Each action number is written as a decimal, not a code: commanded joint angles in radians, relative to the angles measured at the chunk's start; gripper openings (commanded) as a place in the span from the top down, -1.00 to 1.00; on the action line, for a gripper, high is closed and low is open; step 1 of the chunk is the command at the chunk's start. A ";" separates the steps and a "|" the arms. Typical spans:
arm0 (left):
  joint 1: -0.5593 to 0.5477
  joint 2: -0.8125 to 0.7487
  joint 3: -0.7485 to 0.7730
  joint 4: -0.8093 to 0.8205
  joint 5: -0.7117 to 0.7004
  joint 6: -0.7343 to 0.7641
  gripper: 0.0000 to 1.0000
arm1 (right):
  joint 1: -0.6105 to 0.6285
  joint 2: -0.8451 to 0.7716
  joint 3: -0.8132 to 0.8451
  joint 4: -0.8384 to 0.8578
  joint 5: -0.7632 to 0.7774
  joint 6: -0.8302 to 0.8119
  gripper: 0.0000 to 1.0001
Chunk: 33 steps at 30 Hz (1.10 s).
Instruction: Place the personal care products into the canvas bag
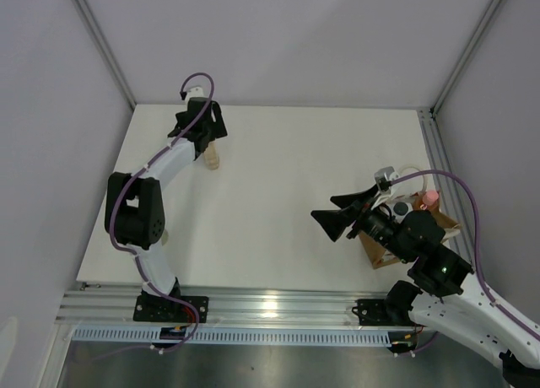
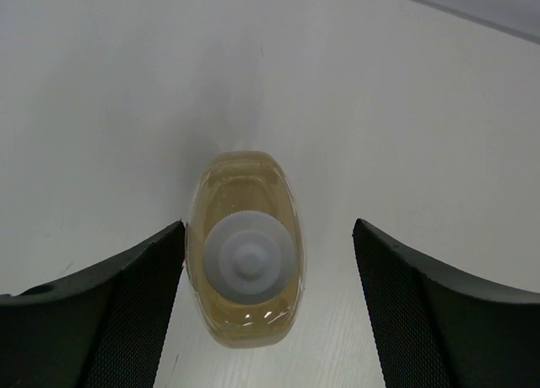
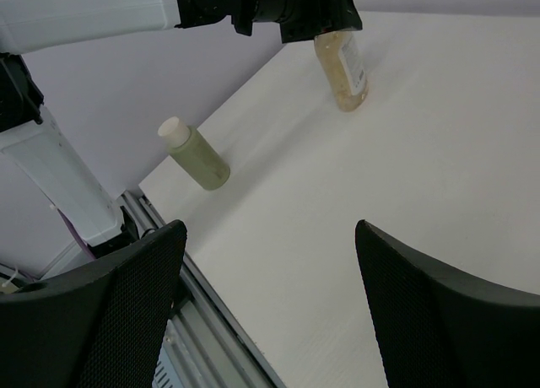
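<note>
Black mesh-faced fingers [image 2: 135, 312] of the left gripper [image 2: 268, 223] fill the bottom of its wrist view, spread wide and slanting down toward the table [image 2: 101, 84]. Between them stands the amber bottle [image 2: 245, 181], upright and seen from above, its white cap [image 2: 249, 257] facing the lens. It sits off-centre in the gap. The finger on the view's left is right at its side, touching or just off it, I cannot tell which. The other finger stands well apart from it. Nothing is pinched.

The right gripper [image 3: 270, 228] hangs over the table with its jaws spread too, and only bare tabletop shows between them. Ahead of those jaws, beyond the finger on the view's left, the green bottle [image 3: 201, 162] stands near the table's edge. Farther ahead, past the gap, the amber bottle shows again under the left gripper.

From above, the bag [image 1: 377, 251] lies behind the right jaws, under that arm's wrist — mostly hidden, with only tan corners showing. A pink cap [image 1: 429, 199] and a black cap [image 1: 400, 208] show over the bag, just beside the wrist. The amber and green bottles are both well apart from the bag, on the table's other side.
</note>
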 commanded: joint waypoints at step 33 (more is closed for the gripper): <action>-0.591 -0.469 -0.374 0.068 0.111 0.126 0.99 | 0.004 -0.068 0.021 -0.019 0.103 -0.016 -0.69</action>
